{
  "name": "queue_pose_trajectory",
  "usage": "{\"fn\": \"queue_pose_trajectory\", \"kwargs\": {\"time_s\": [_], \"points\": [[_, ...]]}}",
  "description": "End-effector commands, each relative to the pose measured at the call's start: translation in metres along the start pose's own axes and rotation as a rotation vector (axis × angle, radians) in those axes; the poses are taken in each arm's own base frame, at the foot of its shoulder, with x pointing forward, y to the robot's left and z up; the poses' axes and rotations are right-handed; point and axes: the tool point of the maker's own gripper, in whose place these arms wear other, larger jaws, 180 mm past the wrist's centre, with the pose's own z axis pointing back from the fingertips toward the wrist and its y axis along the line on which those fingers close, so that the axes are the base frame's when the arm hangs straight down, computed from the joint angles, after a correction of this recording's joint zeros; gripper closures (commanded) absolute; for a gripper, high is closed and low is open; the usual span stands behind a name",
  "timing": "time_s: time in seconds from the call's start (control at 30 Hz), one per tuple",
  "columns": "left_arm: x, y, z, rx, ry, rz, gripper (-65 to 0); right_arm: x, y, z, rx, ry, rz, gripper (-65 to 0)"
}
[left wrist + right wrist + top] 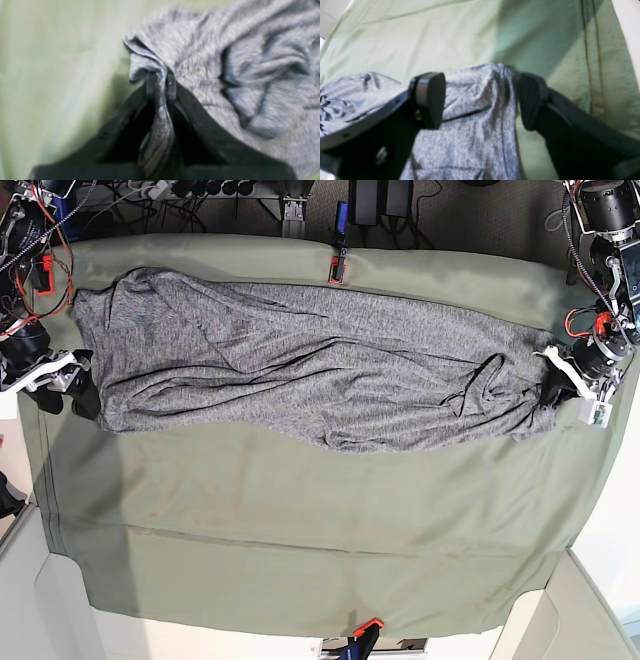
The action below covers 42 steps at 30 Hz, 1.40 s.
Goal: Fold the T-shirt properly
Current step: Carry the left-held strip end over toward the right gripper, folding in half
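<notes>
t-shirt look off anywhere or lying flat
Not flat. The T-shirt is stretched across the green cloth but bunched and twisted at the end pinched by the left pincer, with ridges across the middle.

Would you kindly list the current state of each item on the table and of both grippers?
Heather-grey knit T-shirt: unfolded, stretched lengthwise across the far half of the table, wrinkled, bunched at the left gripper's end.
Olive-green table cloth: spread flat, lightly creased, bare in front of the shirt.
Left gripper: shut, pinching a fold of the shirt's edge.
Right gripper: open wide, jaws empty above the table near the shirt's free end, not clamped.
</notes>
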Motion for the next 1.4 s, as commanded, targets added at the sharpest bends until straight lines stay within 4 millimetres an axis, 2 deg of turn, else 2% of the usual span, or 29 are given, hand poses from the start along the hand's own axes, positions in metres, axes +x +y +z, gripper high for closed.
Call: {"fn": "queue_pose_trajectory", "kwargs": {"time_s": [0.0,0.1,0.17,0.3,0.43,0.57,0.73,0.83,0.9,1.07,1.23,1.37], "points": [[0.036,0.002,0.009,0.004,-0.097,-0.050,0.0,0.020,0.002,0.003,0.011,-0.060,0.021,-44.5],[0.071,-0.025,0.024,-0.023,-0.180,-0.149,0.0,0.020,0.002,0.003,0.011,-0.060,0.021,-44.5],[0.092,-0.052,0.034,-0.056,-0.229,-0.219,0.0,0.020,0.002,0.003,0.011,-0.060,0.021,-44.5],[0.111,-0.118,0.042,-0.185,-0.257,-0.334,0.0,0.020,0.002,0.003,0.011,-0.060,0.021,-44.5],[0.109,-0.186,0.036,-0.343,-0.271,-0.361,0.0,0.020,0.002,0.003,0.011,-0.060,0.021,-44.5],[0.093,-0.233,0.021,-0.381,-0.232,-0.403,0.0,0.020,0.002,0.003,0.012,-0.061,0.021,-44.5],[0.084,-0.290,0.023,-0.495,-0.240,-0.382,0.0,0.020,0.002,0.003,0.011,-0.060,0.021,-44.5],[0.086,-0.307,0.024,-0.520,-0.253,-0.362,0.0,0.019,0.002,0.003,0.011,-0.052,0.021,-44.5],[0.088,-0.309,0.021,-0.502,-0.259,-0.372,-8.0,0.015,0.002,0.003,0.011,-0.035,0.021,-44.5],[0.090,-0.311,0.007,-0.520,-0.251,-0.318,-34.0,0.022,0.003,0.005,0.027,-0.068,-0.005,-44.5],[0.086,-0.318,0.008,-0.578,-0.229,-0.238,-35.4,0.024,-0.006,0.009,-0.004,-0.076,-0.001,-44.5],[0.092,-0.331,0.019,-0.675,-0.258,-0.164,-35.4,0.018,-0.013,0.008,-0.040,-0.047,0.021,-44.5]]}}
